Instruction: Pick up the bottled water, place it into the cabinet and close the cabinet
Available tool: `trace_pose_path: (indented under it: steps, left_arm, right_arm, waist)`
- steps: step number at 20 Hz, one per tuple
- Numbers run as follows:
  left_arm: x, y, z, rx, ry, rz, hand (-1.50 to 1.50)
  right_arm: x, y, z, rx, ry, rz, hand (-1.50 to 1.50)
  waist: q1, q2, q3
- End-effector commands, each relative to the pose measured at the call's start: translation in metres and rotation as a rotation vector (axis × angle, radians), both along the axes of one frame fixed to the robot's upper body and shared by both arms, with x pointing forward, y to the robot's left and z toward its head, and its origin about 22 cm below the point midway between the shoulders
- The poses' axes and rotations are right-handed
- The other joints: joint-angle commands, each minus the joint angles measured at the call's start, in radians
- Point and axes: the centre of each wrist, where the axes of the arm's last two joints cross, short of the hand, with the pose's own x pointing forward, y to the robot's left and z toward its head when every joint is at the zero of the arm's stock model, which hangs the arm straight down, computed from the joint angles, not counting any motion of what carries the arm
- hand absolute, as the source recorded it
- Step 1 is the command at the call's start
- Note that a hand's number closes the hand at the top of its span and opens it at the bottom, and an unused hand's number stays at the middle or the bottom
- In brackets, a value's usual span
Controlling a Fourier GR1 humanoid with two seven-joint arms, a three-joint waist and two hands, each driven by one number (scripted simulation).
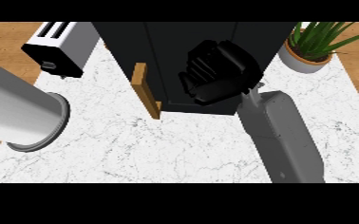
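Note:
A dark cabinet (168, 52) stands at the back middle of the marble counter. Its dark door (146, 91) is swung open and its wooden handle shows at the front left. My right hand (217, 73) is in front of the cabinet's open side, its fingers curled inward as round something. The bottled water shows nowhere on the counter and is hidden, most likely inside that curled hand. My left hand is out of view; only a thick grey forearm (28, 116) comes in at the left edge.
A white toaster (60, 47) sits at the back left. A potted green plant (312, 47) stands at the back right. Bare marble counter (161, 152) stretches in front of the cabinet.

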Motion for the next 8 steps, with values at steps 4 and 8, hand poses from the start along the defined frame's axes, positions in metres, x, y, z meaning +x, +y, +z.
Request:
trace_pose_path:
  steps: [4, 8]
  left_arm:
    - [0.006, 0.000, 0.006, -0.013, 0.007, -0.040, -1.50]
    - [0.007, 0.005, 0.010, 0.000, -0.004, -0.021, -1.50]
  right_arm:
    - [0.030, 0.033, 0.016, 0.036, 0.037, 0.031, 1.50]
    - [0.027, 0.040, 0.026, 0.037, 0.037, 0.047, 1.50]
  waist:
    - [0.048, 0.037, -0.020]
    - [0.040, 0.032, -0.021]
